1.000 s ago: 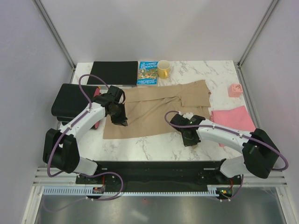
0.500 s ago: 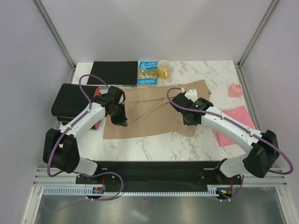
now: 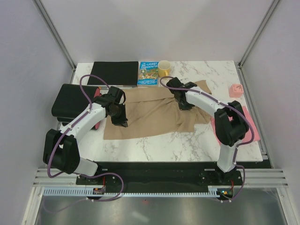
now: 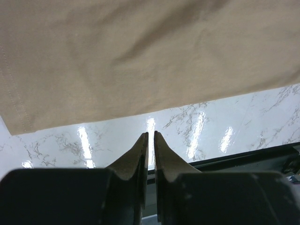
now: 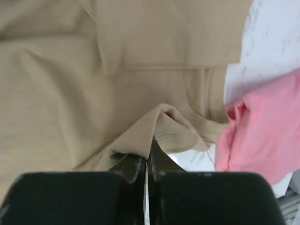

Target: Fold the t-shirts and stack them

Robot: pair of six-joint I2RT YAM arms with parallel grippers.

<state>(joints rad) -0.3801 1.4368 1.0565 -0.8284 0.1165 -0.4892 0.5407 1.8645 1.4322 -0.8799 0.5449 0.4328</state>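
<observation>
Since the earlier frame the right arm has swung from the lower right toward the upper middle of the overhead view, dragging cloth with it, while the left arm has stayed put. The right gripper [image 5: 147, 152] is clamped tight on a raised fold of the tan shirt [image 3: 150, 112], one of two shirts on the marble table [image 3: 154, 145]. That shirt lies spread across the centre, its right part bunched and pulled over. The second shirt, the pink one [image 5: 262, 126], lies at the right edge, just beside the tan cloth and partly hidden under the right arm. The left gripper [image 4: 150, 135] sits at the lower left corner of the tan shirt, its fingers a narrow slit apart with nothing seen between them. Along the top edge stand one dark flat panel [image 3: 114, 73], one blue book [image 3: 148, 73] and one yellow mug [image 3: 164, 69]. One small pink block [image 3: 235, 90] sits at the upper right, and one black box [image 3: 74, 101] at the left.
</observation>
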